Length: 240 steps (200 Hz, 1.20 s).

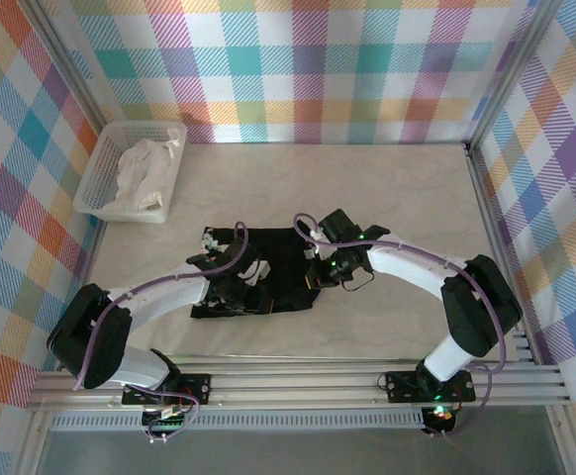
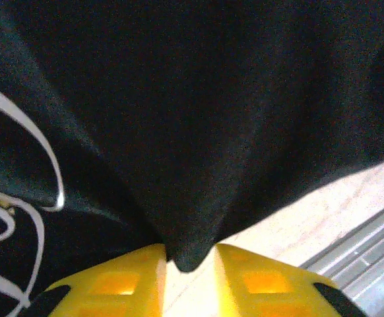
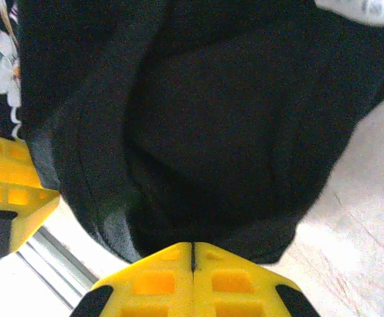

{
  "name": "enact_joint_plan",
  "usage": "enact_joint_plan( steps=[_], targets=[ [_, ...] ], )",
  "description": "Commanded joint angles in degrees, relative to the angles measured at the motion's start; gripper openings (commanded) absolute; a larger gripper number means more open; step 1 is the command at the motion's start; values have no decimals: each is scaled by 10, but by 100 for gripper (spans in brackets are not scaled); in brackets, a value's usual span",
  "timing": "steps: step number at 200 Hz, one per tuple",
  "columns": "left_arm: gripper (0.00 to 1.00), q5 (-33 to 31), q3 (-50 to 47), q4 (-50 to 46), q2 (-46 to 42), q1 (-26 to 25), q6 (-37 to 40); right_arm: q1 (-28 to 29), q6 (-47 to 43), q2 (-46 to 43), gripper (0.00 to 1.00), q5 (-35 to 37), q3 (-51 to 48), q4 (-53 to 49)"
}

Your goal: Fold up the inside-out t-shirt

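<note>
The inside-out t-shirt (image 1: 273,247) lies black and rumpled on the table's near middle, with white script lettering (image 2: 37,165) showing in the left wrist view. My left gripper (image 1: 237,295) is at the middle of its near edge. There the yellow fingers (image 2: 191,254) stand a little apart, with a bunched point of the black fabric (image 2: 212,119) loose between their tips. My right gripper (image 1: 320,272) is at the shirt's right edge. Its jaws (image 3: 192,246) are pressed together on a fold of the fabric (image 3: 231,119).
A white basket (image 1: 95,178) holding a white cloth (image 1: 142,173) stands at the back left. Metal rails (image 1: 298,381) run along the table's near edge. The other arm's yellow finger (image 3: 7,191) shows to the left in the right wrist view.
</note>
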Motion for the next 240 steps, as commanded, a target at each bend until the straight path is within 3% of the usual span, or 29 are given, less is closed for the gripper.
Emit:
enact_joint_plan(
  steps=[1, 53, 84, 127, 164, 209, 240],
  targets=[
    [34, -14, 36, -54, 1, -6, 10, 0, -17, 7, 10, 4, -2, -59],
    [41, -68, 73, -22, -24, 7, -19, 0, -14, -16, 9, 6, -47, -63],
    [42, -78, 90, 29, 2, 14, -29, 0, 0, -59, 21, 2, -59, -18],
    [41, -13, 86, 99, 93, 10, -49, 7, 47, -119, 30, -45, -104, 123],
    [40, 7, 52, 137, 144, -2, -61, 37, 93, -63, 27, -60, -113, 200],
    [41, -49, 43, 109, 73, 13, -52, 32, 117, 7, 20, -12, -134, 200],
    [43, -89, 45, 85, 4, 75, -44, 25, 79, -28, 21, 0, -123, 168]
  ],
)
